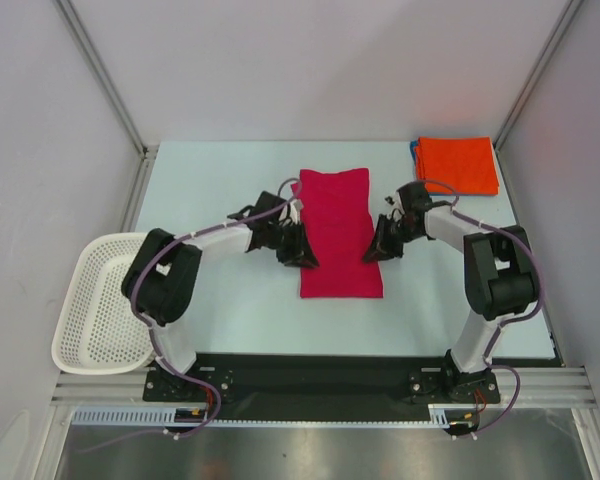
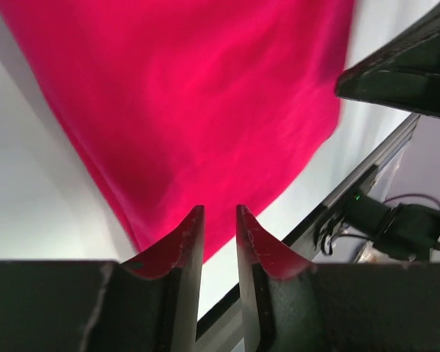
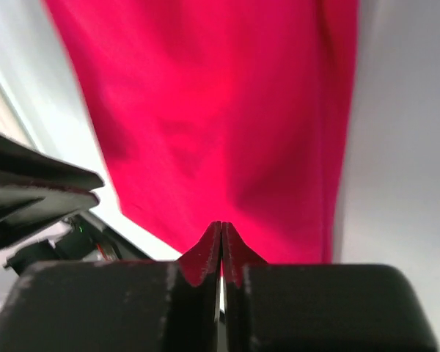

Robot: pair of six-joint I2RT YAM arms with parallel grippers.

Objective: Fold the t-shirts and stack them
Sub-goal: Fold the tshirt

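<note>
The crimson t-shirt (image 1: 337, 235) is laid flat on the desk (image 1: 220, 180) as a long narrow rectangle, directly between the two grippers. The left gripper (image 1: 302, 256) is held at the shirt's left edge, its jaws parted by only a narrow gap with nothing seen between them. The cloth is spread ahead of its tips. The right gripper (image 1: 374, 251) is set at the opposite edge with its jaws pressed together; no cloth is pinched. Beyond the right gripper, well apart, a folded orange t-shirt (image 1: 458, 165) is stacked on a blue t-shirt (image 1: 416, 150), of which only a rim is shown. A white basket (image 1: 95, 300) is placed well outward of the left gripper.
</note>
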